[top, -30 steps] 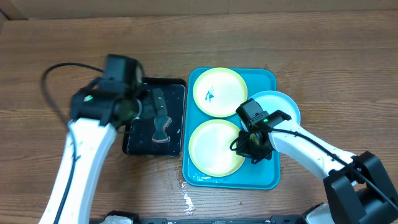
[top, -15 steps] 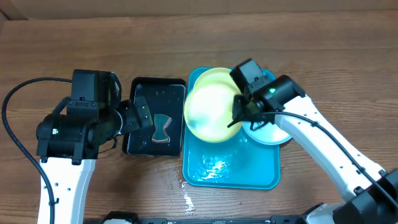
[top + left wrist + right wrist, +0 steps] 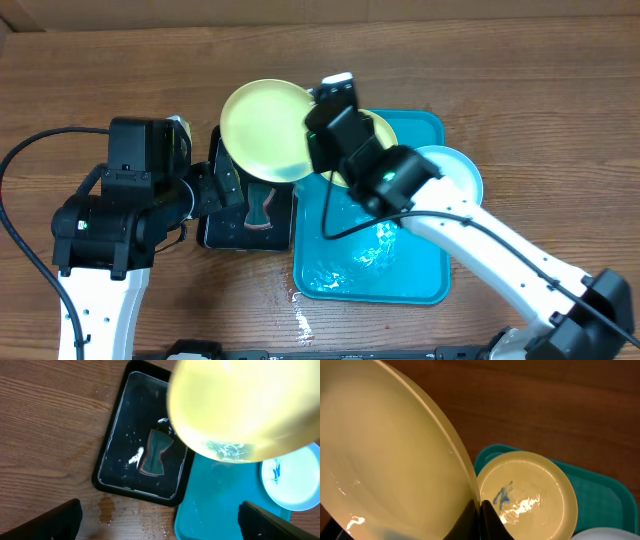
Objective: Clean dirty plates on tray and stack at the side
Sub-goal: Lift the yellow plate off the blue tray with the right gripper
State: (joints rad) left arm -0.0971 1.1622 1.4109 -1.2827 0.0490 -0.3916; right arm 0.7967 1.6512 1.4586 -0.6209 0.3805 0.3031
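My right gripper (image 3: 312, 142) (image 3: 480, 519) is shut on the rim of a yellow-green plate (image 3: 265, 130) (image 3: 385, 450) (image 3: 245, 405), holding it tilted in the air above the far end of the black tray (image 3: 232, 235). A second yellow-green plate (image 3: 525, 495) (image 3: 385, 128) with a blue smear lies at the back of the turquoise tray (image 3: 400, 275) (image 3: 225, 507), partly hidden under my right arm. A light blue plate (image 3: 458, 168) rests on the tray's right rim. My left gripper (image 3: 225, 190) (image 3: 167, 525) hangs open and empty over the black tray's left edge.
A dark sponge (image 3: 262, 210) (image 3: 156, 452) lies in the wet black tray (image 3: 112, 465). Water shines on the turquoise tray's floor and drops dot the wood at its near left corner (image 3: 300, 320). Bare wooden table surrounds both trays.
My right gripper has lifted the yellow-green plate off the tray's near half and carried it left and back to above the black tray. My left arm drew back to the left.
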